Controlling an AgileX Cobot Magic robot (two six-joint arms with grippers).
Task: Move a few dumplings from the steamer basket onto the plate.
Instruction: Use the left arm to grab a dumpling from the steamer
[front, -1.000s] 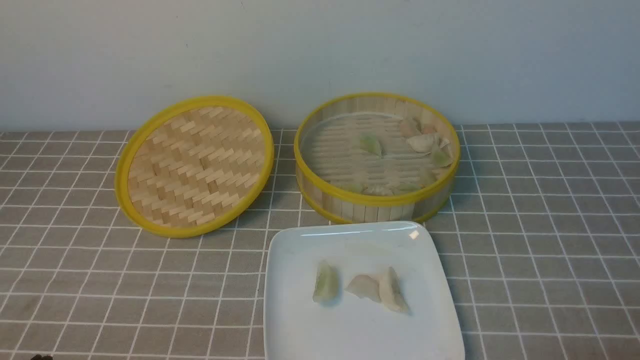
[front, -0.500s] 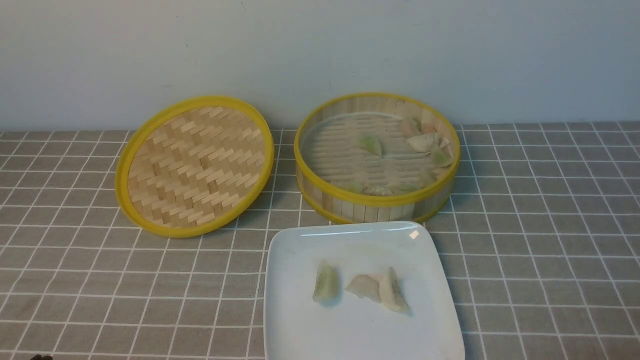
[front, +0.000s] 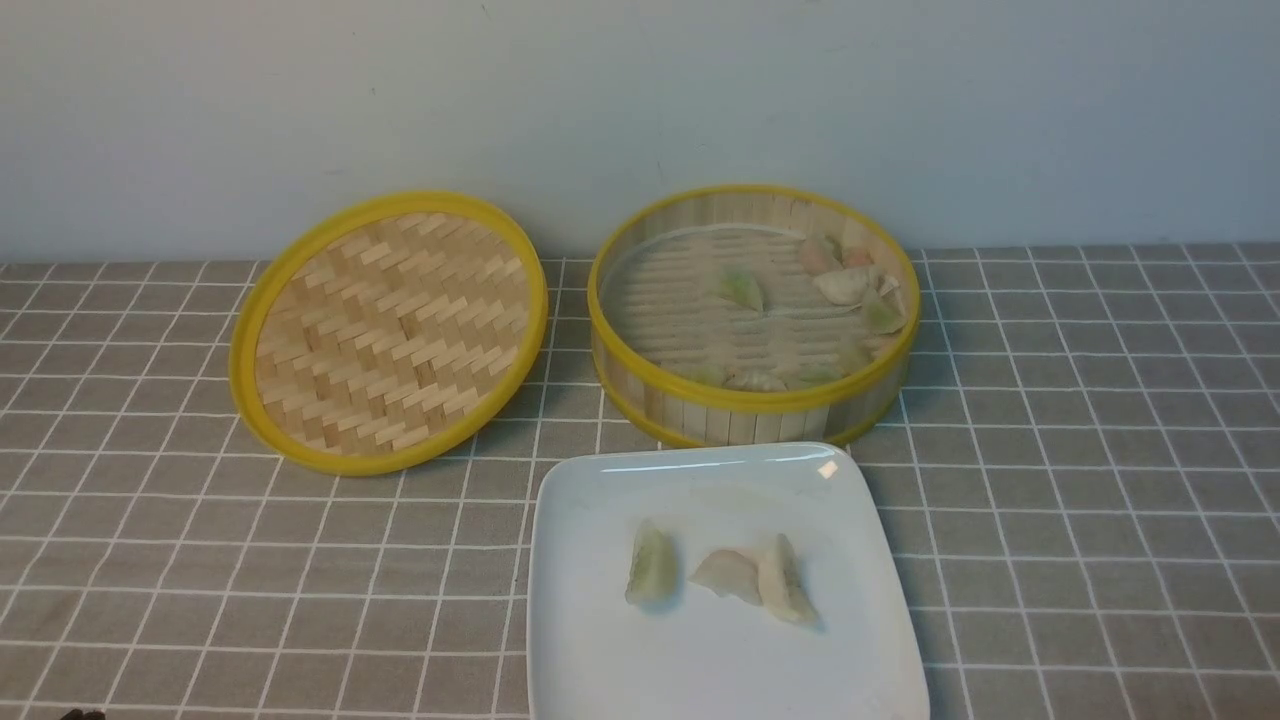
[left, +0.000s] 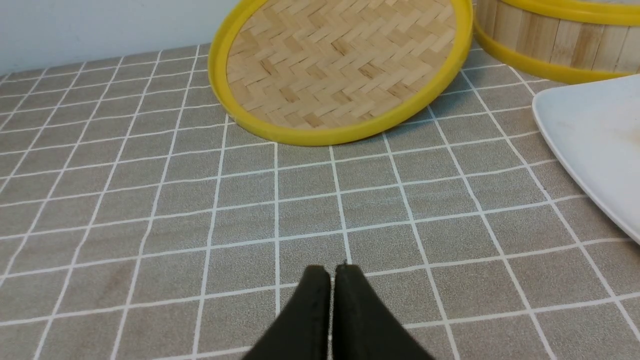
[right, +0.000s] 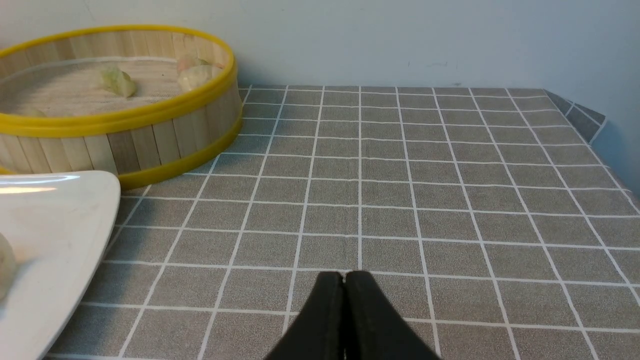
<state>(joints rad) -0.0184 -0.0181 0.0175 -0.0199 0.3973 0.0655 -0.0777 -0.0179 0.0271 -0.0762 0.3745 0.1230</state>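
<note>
Grey checked cloth (front: 1100, 450) covers the whole table, with a plain pale wall (front: 640, 100) behind it. On my left side of the front view lies the woven bamboo lid (front: 390, 330), just beside the steamer basket (front: 750, 398), which stands open near the wall. The plate (front: 720, 670) sits in front of the basket, nearer to me. Its far edge is very close to the basket's bottom rim, though I cannot tell whether they touch.

Neither arm shows in the front view. From the wrist cameras I see the left gripper (left: 332, 272) low over bare cloth, well apart from the lid, with its jaws pressed together on nothing. The right gripper (right: 344, 280) is the same on the other side: jaws closed flat against each other, empty, over open cloth to the right of the plate.

Three dumplings lie on the plate: a green one (front: 652, 567) alone, then a pinkish one (front: 728, 575) touching a cream one (front: 783, 583). More lie in the basket, one green (front: 742, 290) mid-floor, a cluster (front: 850, 285) against the right wall and a few half hidden under the near rim.

My read is that three counts as "a few" (generously, perhaps), but the job is not done yet. With both arms parked clear, I would next reach my left arm toward the lid.
</note>
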